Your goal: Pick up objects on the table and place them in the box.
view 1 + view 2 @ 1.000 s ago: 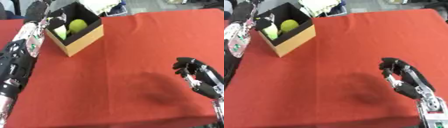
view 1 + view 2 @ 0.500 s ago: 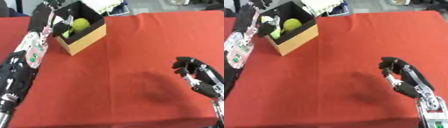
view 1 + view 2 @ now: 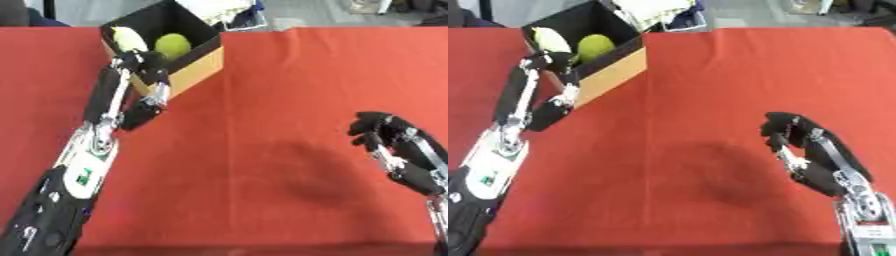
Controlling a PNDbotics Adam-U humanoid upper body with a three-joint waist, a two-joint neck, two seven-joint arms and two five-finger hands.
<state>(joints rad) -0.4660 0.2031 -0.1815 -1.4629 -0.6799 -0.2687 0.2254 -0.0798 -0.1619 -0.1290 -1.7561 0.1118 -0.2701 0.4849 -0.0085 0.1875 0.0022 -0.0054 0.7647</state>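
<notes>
Red cloth (image 3: 262, 75) over the whole table, plain, one darker shadow patch mid-right. Box (image 3: 194, 64) tan outside, black inside and along the rim. Yellow-green round fruit (image 3: 173, 44) in the box, next to it a paler yellow-white piece (image 3: 128, 38). Left hand (image 3: 143, 61) black with silver bits; left forearm (image 3: 92, 150) white-silver with a small green mark, black lower down. Right hand (image 3: 807, 150) black with silver-grey joints. White crumpled stuff (image 3: 219, 9) behind the box.

Matt red cloth (image 3: 262, 90) covered table; box (image 3: 194, 70) looked like plain cardboard, black inside; hands' (image 3: 811, 152) plastic matt black.
</notes>
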